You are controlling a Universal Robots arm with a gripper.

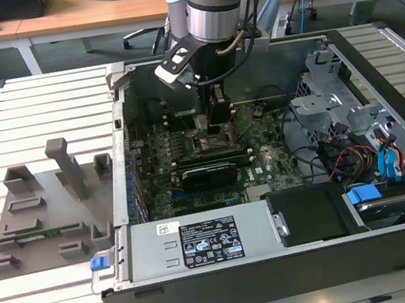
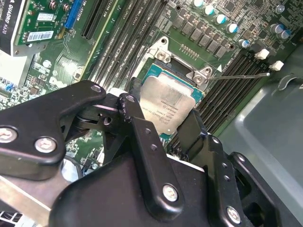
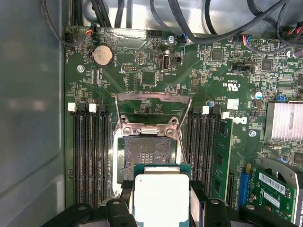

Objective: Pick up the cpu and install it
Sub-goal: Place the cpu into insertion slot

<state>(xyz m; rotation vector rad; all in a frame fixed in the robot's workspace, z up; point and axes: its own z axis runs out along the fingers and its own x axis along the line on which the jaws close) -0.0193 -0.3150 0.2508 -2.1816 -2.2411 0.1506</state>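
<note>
In the exterior view, the arm (image 1: pixel 216 1) reaches down into the open case (image 1: pixel 285 274). The gripper (image 1: pixel 211 121) hangs low over the board (image 1: pixel 270 159), near its middle.

In the second wrist view, the gripper is clamped on the cpu (image 2: pixel 170 106), with one black finger (image 2: pixel 135 106) on each of two opposite thin edges. The chip sits over the socket (image 2: pixel 163 54), just beside the lever (image 2: pixel 236 75). A hold on such narrow edges looks easy to lose, and a slip would probably drop the chip onto the contacts.

In the first wrist view, the cpu (image 3: pixel 161 198) lies flat with its metal top up, not seated. It overlaps one edge of the open socket (image 3: pixel 147 153), whose contact field is bare, and the load plate (image 3: pixel 152 100) stands raised at the far edge. The chip is slightly oblong, with its long axis along the memory slots. Its sides run roughly parallel to the socket's sides and to the memory slots (image 3: pixel 87 156). I cannot tell which way its keyed corner faces. Lowering it offset, skewed or wrongly turned would likely bend contacts, and a tilted descent might catch the frame.
</note>
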